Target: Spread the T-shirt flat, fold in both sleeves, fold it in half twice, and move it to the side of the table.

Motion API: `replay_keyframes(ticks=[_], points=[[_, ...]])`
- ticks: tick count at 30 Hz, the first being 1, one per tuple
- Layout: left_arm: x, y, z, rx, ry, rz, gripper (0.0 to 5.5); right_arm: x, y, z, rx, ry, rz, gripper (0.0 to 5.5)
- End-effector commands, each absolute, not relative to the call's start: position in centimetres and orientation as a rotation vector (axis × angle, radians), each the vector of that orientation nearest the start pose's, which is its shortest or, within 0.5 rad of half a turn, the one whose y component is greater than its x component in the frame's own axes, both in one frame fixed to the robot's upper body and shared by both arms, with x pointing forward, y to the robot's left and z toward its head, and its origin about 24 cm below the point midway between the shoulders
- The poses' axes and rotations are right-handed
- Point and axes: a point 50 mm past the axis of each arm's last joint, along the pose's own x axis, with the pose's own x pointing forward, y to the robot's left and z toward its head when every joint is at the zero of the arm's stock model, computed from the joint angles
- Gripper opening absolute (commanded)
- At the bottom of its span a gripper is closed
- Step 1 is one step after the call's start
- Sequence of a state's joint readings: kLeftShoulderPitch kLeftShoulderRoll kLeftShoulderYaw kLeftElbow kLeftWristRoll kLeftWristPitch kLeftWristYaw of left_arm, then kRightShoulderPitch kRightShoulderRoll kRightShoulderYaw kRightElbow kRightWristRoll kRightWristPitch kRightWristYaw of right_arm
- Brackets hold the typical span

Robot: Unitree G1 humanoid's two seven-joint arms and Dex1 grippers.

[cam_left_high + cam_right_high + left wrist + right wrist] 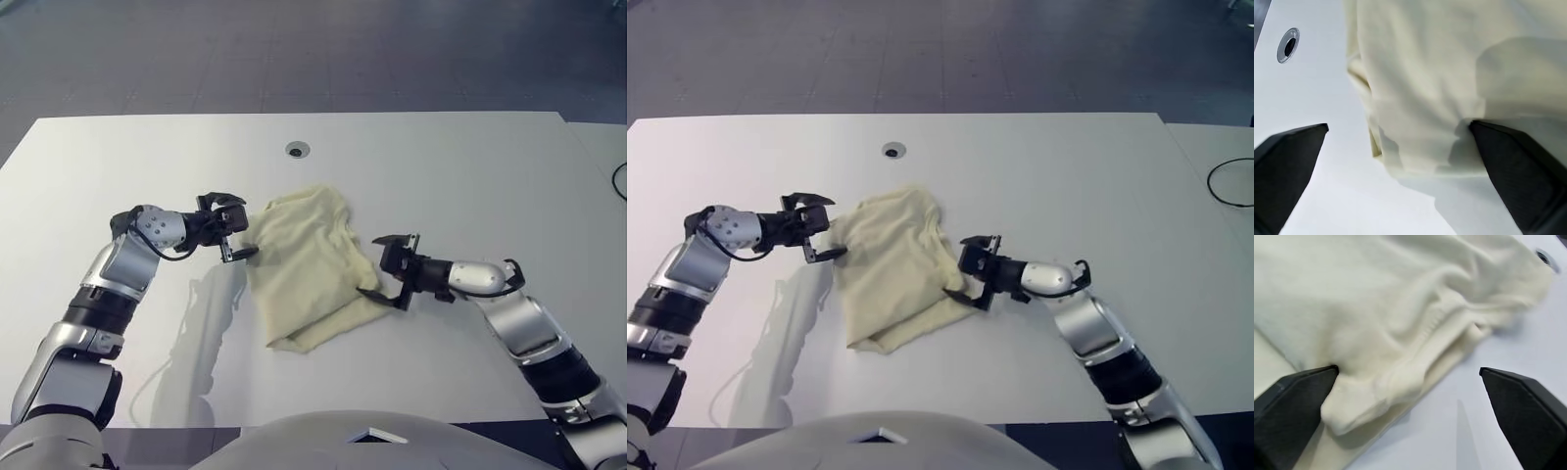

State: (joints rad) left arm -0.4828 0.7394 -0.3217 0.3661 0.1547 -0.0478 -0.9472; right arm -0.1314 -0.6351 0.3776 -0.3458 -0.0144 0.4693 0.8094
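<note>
"While both claws hang open, where's the shirt (306,266)?"

"Mid-surface (470,166), just nearer us than the hole (297,149). It's bunched into a thick folded pad and sits right between the arms."

"How close are they?"

"The left claw (234,227) is at the pad's left edge, with its lower finger (243,253) touching the cloth. The right claw (388,266) is at the near right corner, its lower finger (376,293) against the hem. Neither is gripping anything."

"Which way does the pad run?"

"Its long axis goes from the far edge toward the near edge, slanting a little. So the claws face its two long sides, left one higher up and right one lower down."

"Which arm takes it?"

"I'd say they're equally near. It looks folded, so carrying it aside probably needs both to pinch opposite edges, or the layers could slide apart."
</note>
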Motion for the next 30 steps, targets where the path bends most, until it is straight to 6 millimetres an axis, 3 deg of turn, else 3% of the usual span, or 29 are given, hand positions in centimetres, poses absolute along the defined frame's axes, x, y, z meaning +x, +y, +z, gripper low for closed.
replay_keyframes(ticks=[1,5,9,14,16,18,22,25,30], points=[[32.6,23.0,8.0,1.062,0.437,-1.008,5.40,22.2,-11.6,8.7,-0.577,0.316,1.104,5.38],[33.9,22.6,9.2,1.093,0.389,-1.024,5.40,22.8,-12.0,9.0,-0.577,0.324,1.047,5.38],[35.2,21.8,10.6,1.088,0.255,-0.931,5.40,23.5,-12.2,10.2,-0.553,0.284,1.018,5.38],[34.3,21.6,16.1,1.012,0.010,-0.875,5.40,23.6,-13.0,14.0,-0.538,0.161,0.974,5.38],[32.8,21.5,18.0,1.004,-0.047,-0.875,5.40,22.6,-13.3,14.5,-0.566,0.140,0.963,5.38],[30.2,21.5,18.7,1.057,-0.036,-0.909,5.40,21.0,-13.8,14.3,-0.704,0.142,0.971,5.38],[23.0,20.5,15.5,1.201,0.094,-1.078,5.40,16.7,-14.5,13.5,-0.900,0.214,1.045,5.38],[18.6,19.3,14.8,1.112,0.173,-1.170,5.40,14.3,-14.8,12.9,-0.935,0.270,1.064,5.38],[16.5,20.2,15.3,1.023,0.315,-1.339,5.40,10.6,-15.1,10.5,-0.909,0.376,1.120,5.38]])
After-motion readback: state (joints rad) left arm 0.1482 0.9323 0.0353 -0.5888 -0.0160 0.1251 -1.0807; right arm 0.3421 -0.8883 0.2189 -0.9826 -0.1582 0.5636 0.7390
